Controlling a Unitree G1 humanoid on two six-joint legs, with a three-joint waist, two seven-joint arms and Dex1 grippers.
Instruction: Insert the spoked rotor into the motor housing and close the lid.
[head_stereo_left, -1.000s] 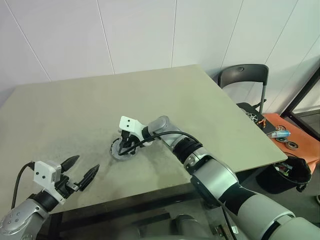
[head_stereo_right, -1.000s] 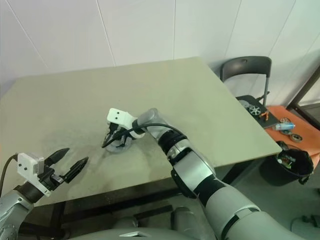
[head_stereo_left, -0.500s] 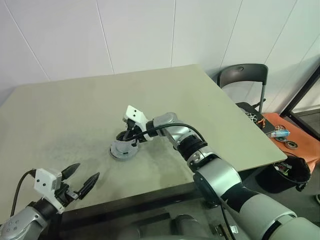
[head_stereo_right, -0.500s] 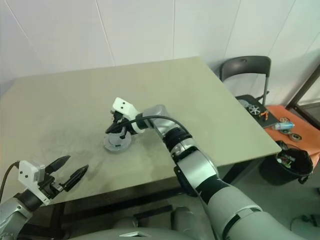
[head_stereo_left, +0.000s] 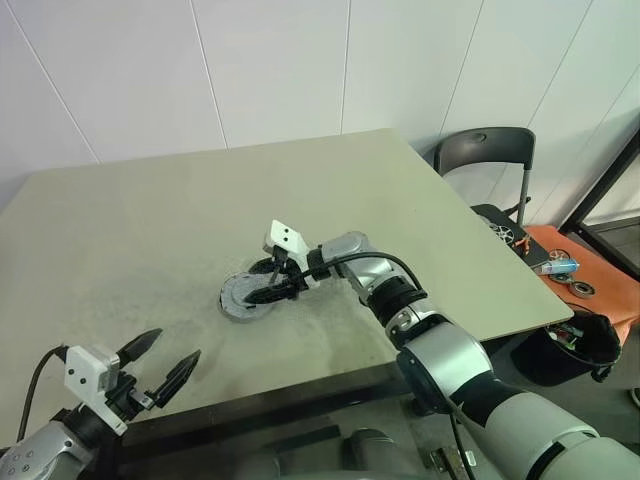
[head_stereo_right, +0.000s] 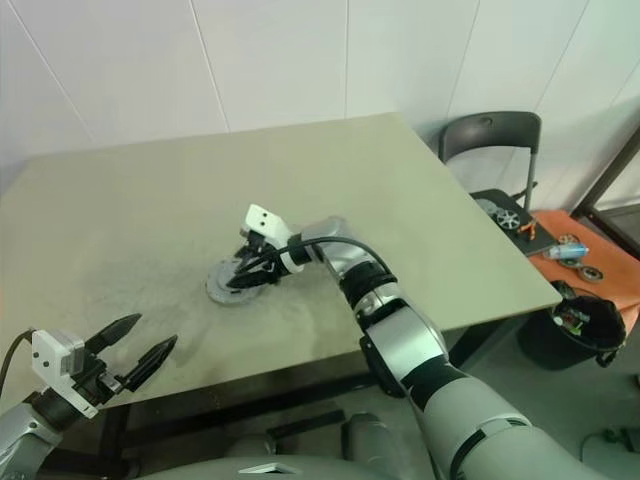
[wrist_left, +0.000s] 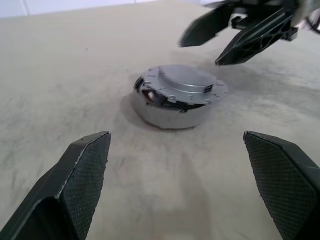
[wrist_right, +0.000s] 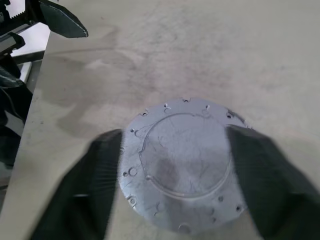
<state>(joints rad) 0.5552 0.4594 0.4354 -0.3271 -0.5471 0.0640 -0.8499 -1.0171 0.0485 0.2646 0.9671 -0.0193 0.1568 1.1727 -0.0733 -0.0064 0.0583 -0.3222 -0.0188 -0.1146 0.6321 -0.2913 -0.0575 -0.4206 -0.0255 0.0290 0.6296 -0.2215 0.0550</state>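
From the head views, the motor housing (head_stereo_left: 243, 297) sits on the counter (head_stereo_left: 180, 210) well in from every edge, with the lid (head_stereo_left: 240, 291) lying on top. The right gripper (head_stereo_left: 268, 284) hovers just over it, jaws apart and holding nothing. The left gripper (head_stereo_left: 158, 362) hangs at the counter's near edge, jaws wide apart and empty, with bare counter between it and the housing.

In the left wrist view, the lid (wrist_left: 184, 85) sits slightly tilted on the housing (wrist_left: 170, 112).

In the right wrist view, the lid (wrist_right: 182, 162) lies between the spread fingers (wrist_right: 87, 200).
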